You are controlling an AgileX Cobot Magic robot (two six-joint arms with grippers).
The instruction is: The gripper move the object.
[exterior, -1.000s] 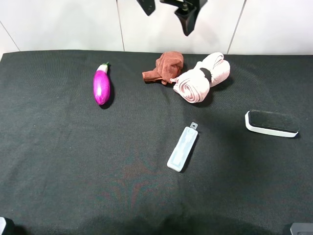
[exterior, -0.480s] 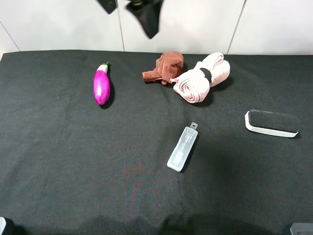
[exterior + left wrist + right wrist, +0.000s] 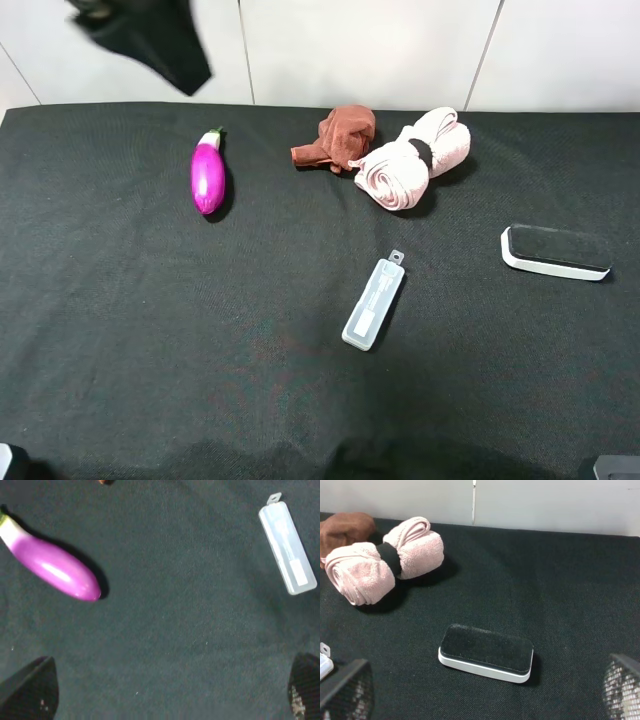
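A purple eggplant [image 3: 208, 175] lies at the back left of the black cloth; it also shows in the left wrist view [image 3: 52, 565]. A clear plastic case [image 3: 374, 303] lies near the middle and also shows in the left wrist view [image 3: 288, 544]. My left gripper [image 3: 150, 40] hangs high above the back left edge, blurred, behind and left of the eggplant. In its wrist view the left gripper [image 3: 167, 687] is open and empty. My right gripper [image 3: 484, 687] is open and empty, low and in front of a black eraser [image 3: 486, 652].
A brown cloth [image 3: 340, 137] and a rolled pink towel [image 3: 412, 158] lie at the back middle. The black-and-white eraser [image 3: 556, 252] lies at the right. The black tablecloth [image 3: 150, 330] ends at a white wall behind.
My left gripper has swung from above the brown cloth leftwards along the back edge to above the back left corner. The objects on the cloth have not moved.
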